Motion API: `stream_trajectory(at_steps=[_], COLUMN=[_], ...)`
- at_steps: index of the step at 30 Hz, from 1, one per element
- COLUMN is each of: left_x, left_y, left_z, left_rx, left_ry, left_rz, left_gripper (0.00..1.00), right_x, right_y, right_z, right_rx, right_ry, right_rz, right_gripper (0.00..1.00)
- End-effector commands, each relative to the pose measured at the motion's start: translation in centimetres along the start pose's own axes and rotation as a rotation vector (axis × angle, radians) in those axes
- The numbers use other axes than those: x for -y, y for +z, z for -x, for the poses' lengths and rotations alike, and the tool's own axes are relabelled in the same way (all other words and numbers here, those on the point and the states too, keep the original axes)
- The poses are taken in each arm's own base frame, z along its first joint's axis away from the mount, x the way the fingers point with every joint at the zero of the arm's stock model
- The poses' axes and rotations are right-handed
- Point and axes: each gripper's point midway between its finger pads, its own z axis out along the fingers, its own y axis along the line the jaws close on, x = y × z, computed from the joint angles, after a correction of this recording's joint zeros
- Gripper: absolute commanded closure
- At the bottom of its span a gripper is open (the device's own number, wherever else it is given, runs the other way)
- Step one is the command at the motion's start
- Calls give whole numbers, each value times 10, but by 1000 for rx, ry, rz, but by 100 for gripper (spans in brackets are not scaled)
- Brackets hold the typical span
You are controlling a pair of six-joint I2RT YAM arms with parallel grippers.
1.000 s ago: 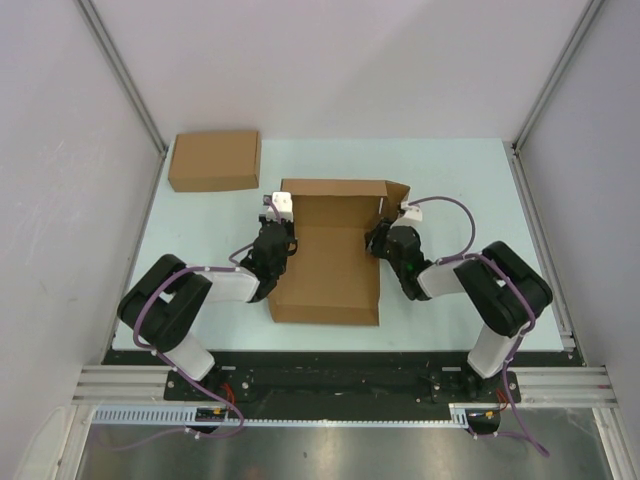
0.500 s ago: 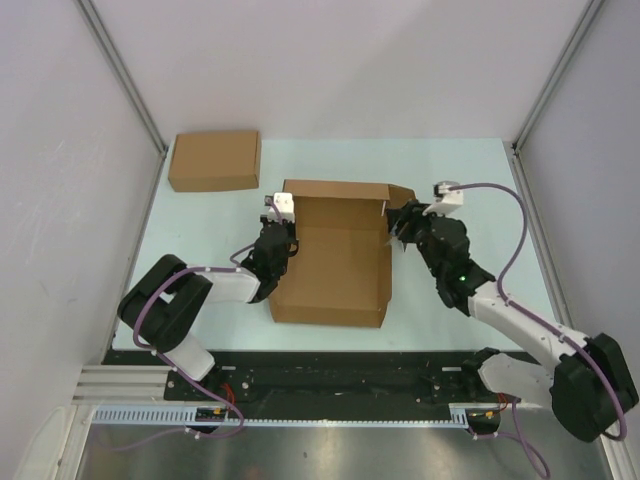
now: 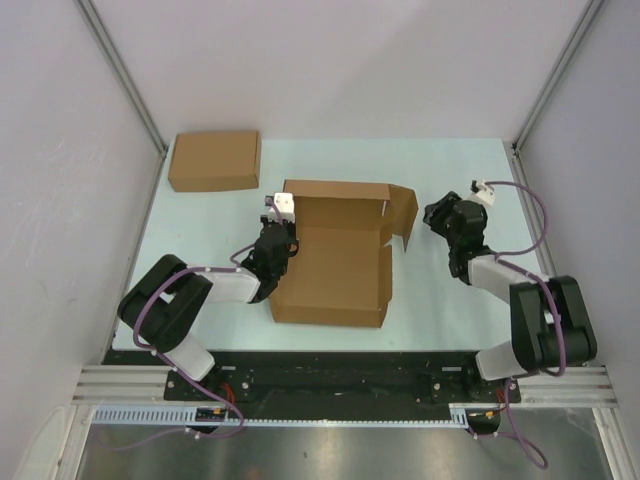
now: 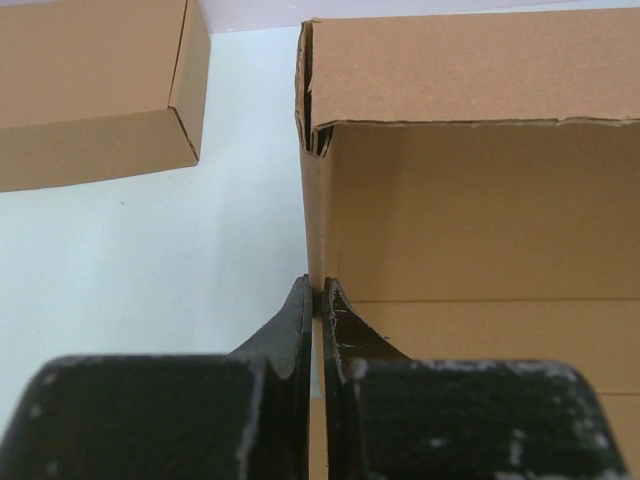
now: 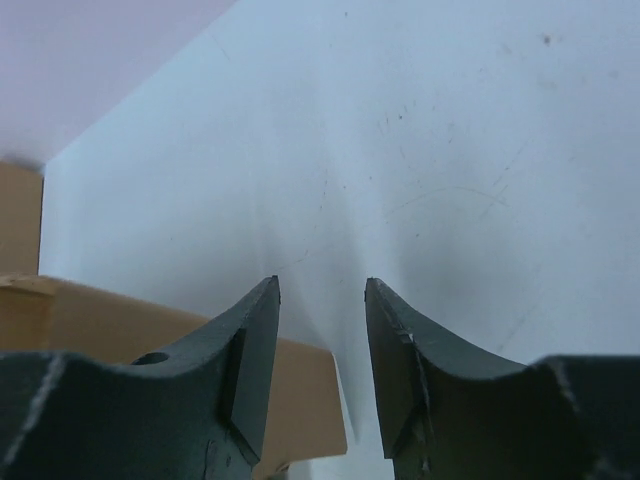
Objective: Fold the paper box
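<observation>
Brown cardboard die-cut paper box (image 3: 335,270) is getting its walls raised, left gripper (image 4: 319,300) pinching the left wall (image 4: 318,220), right gripper (image 5: 320,325) hanging part-open and empty, the splayed right flap (image 3: 403,215) likely needing tucking next.

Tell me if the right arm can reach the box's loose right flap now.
Probably yes. The right gripper hangs open and empty beside the right flap of the paper box, with only bare table between them.
</observation>
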Motion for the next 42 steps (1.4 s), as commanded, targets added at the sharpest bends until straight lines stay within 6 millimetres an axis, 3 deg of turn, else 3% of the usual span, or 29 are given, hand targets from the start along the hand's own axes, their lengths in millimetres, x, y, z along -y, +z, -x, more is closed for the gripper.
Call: stream_trajectory(at_steps=[1, 5, 9, 29, 32, 37, 39, 40, 41, 42], left_x=[-1, 1, 2, 7, 7, 8, 10, 10, 10, 10], left_y=[-2, -2, -2, -2, -2, -3, -3, -3, -4, -3], left_z=[19, 20, 20, 20, 19, 18, 16, 15, 15, 16], left_rx=[59, 60, 60, 65, 60, 47, 29, 21, 19, 20], left_ry=[2, 27, 32, 49, 63, 59, 54, 53, 51, 48], left_rz=[3, -8, -17, -36, -38, -41, -52, -52, -51, -51], left_gripper=[100, 100, 100, 100, 100, 100, 100, 100, 100, 100], right_x=[-28, -36, -46, -107, -100, -68, -65, -59, -63, -63], right_y=[25, 41, 42, -3, -2, 4, -2, -5, -14, -20], right_z=[13, -11, -24, -46, -45, -31, -15, -17, 2, 6], right_rx=[33, -37, -77, -145, -156, -146, -103, -123, -65, -54], right_ry=[73, 106, 98, -28, -19, -8, -11, -17, -40, -50], right_rz=[158, 276, 355, 574, 545, 419, 391, 352, 340, 322], right_gripper=[55, 55, 56, 56, 55, 53, 52, 52, 52, 51])
